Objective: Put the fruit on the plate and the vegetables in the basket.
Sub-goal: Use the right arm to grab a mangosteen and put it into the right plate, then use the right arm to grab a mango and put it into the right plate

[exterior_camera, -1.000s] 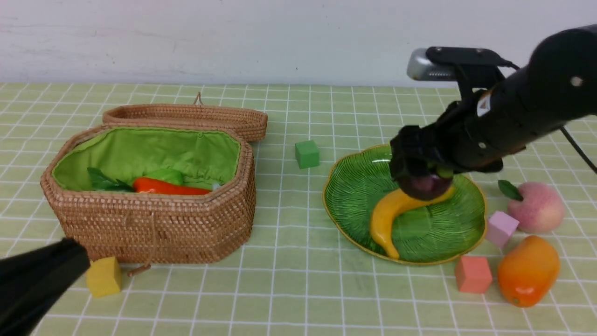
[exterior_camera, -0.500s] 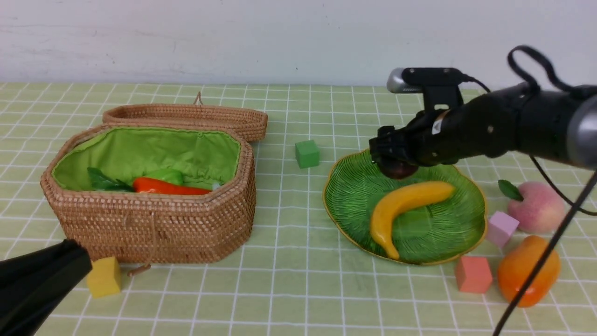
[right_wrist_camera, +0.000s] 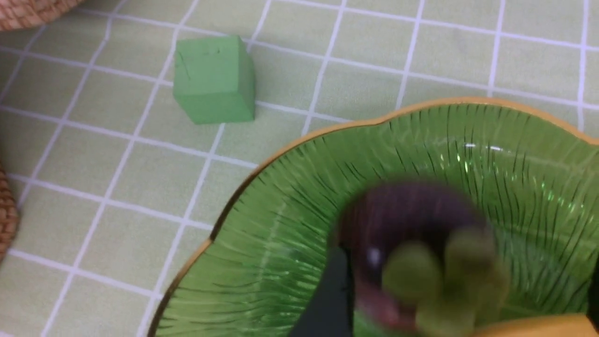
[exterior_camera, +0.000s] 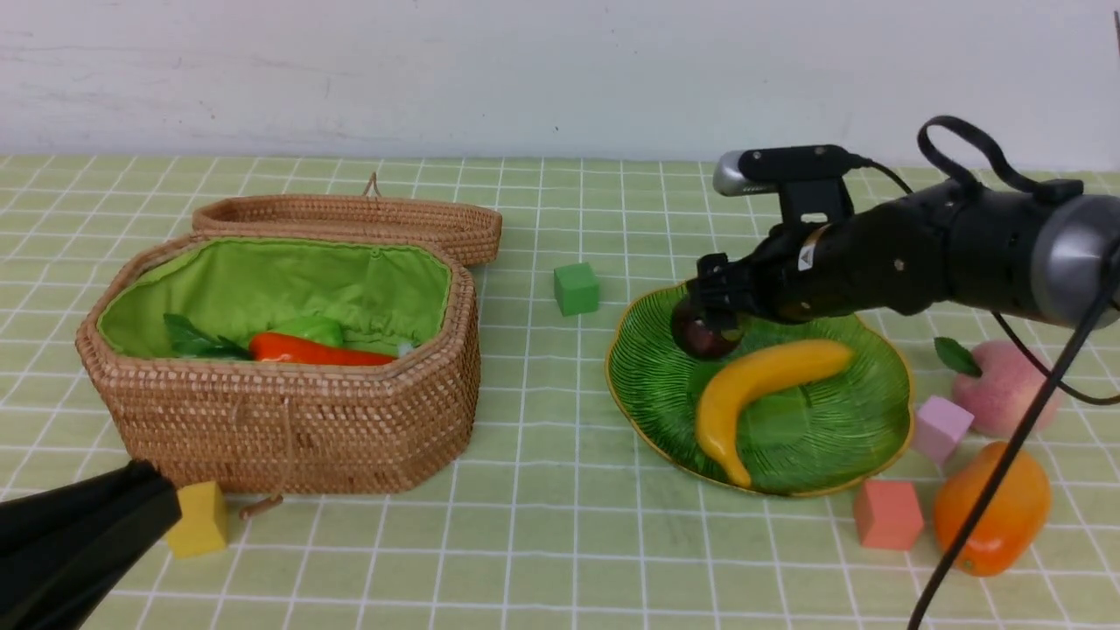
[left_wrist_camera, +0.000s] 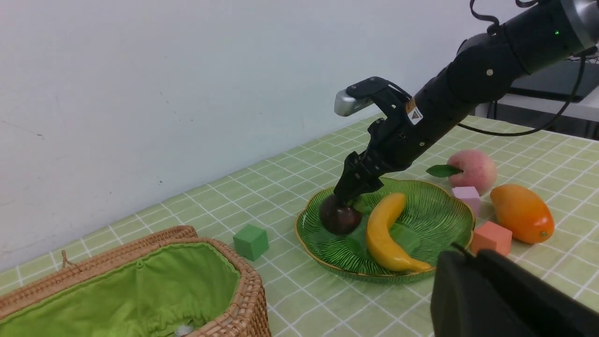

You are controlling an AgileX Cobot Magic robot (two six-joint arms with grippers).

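Observation:
The dark purple mangosteen (exterior_camera: 700,334) hangs over the green leaf plate (exterior_camera: 831,433) at its back left, beside the yellow banana (exterior_camera: 752,385). My right gripper (exterior_camera: 710,313) holds the mangosteen (right_wrist_camera: 398,220). Its jaws are open and stand wide, with the fruit held between them. The peach (exterior_camera: 1006,385) and the orange mango (exterior_camera: 989,507) lie on the table right of the plate. In the wicker basket (exterior_camera: 289,429) lie the orange-red pepper (exterior_camera: 315,352) and a light green gourd (exterior_camera: 308,329). My left gripper (exterior_camera: 162,499) is shut and empty at the near left.
The basket's lid (exterior_camera: 350,219) lies open behind it. A green cube (exterior_camera: 576,289) sits between basket and plate. A yellow cube (exterior_camera: 199,518) is by the basket's front. A lilac cube (exterior_camera: 941,427) and a salmon cube (exterior_camera: 887,514) flank the plate's right rim.
My right gripper carried the mangosteen from above the banana leftwards and down to the plate's back left. Its jaws have stayed wide open. The left arm barely moved.

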